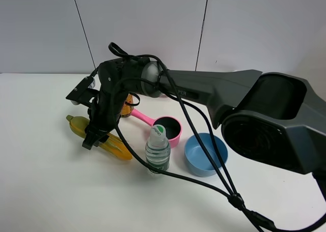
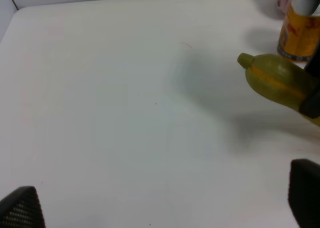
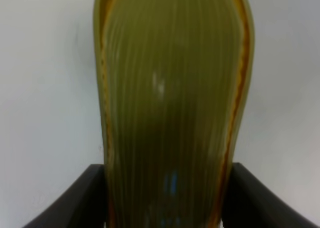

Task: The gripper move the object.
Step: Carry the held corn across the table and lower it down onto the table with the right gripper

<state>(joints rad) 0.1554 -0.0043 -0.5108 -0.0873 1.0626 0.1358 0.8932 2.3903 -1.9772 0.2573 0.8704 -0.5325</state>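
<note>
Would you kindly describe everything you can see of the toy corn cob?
The toy corn cob looks like plastic: ribbed green-yellow husk leaves with orange-yellow showing along their edges, and a rounded green stem end. It is held tilted, stem end raised off the white table and toward the left of the high view. The right gripper straddles its middle, fingers against both sides.

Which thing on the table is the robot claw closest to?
The toy corn: the right gripper clasps it, while the water bottle, pink scoop and blue bowl sit apart.
</note>
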